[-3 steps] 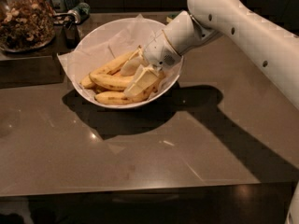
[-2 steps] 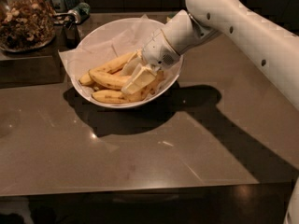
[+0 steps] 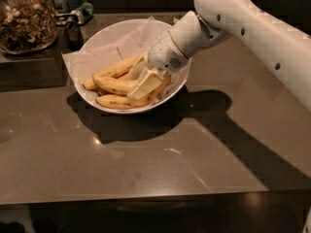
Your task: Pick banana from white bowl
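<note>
The white bowl (image 3: 181, 84), lined with crinkled white paper, stands on the brown table and holds several yellow bananas. The curved banana (image 3: 112, 84) lies across the middle of the bowl, with another above it and one below it along the near wall. My gripper (image 3: 142, 76) is inside the bowl, reaching down from the upper right. Its two pale fingers (image 3: 146, 85) are closed on the curved banana's right end, which runs in between them. The right ends of the bananas are hidden behind the gripper.
A glass jar of nuts (image 3: 25, 19) stands at the back left on a raised dark ledge. A small dark object (image 3: 74, 32) and a bottle (image 3: 83, 11) stand beside it, just behind the bowl. The table's front edge (image 3: 146, 198) runs across the bottom.
My gripper has closed, and has barely moved. The bowl and bananas have not moved.
</note>
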You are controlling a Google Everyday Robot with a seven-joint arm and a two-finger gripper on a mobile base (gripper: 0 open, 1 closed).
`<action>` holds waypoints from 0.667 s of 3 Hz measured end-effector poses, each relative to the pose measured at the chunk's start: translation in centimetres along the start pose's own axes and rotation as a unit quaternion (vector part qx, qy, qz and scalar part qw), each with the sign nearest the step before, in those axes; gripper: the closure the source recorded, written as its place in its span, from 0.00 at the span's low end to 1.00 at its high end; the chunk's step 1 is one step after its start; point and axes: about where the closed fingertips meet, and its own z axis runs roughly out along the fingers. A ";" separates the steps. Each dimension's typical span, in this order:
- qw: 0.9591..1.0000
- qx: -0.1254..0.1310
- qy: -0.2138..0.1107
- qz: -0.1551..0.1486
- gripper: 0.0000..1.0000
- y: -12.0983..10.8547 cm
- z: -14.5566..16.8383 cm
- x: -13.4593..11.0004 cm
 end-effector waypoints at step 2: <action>0.995 0.065 -0.068 -0.045 1.00 4.6 -9.2 -3.5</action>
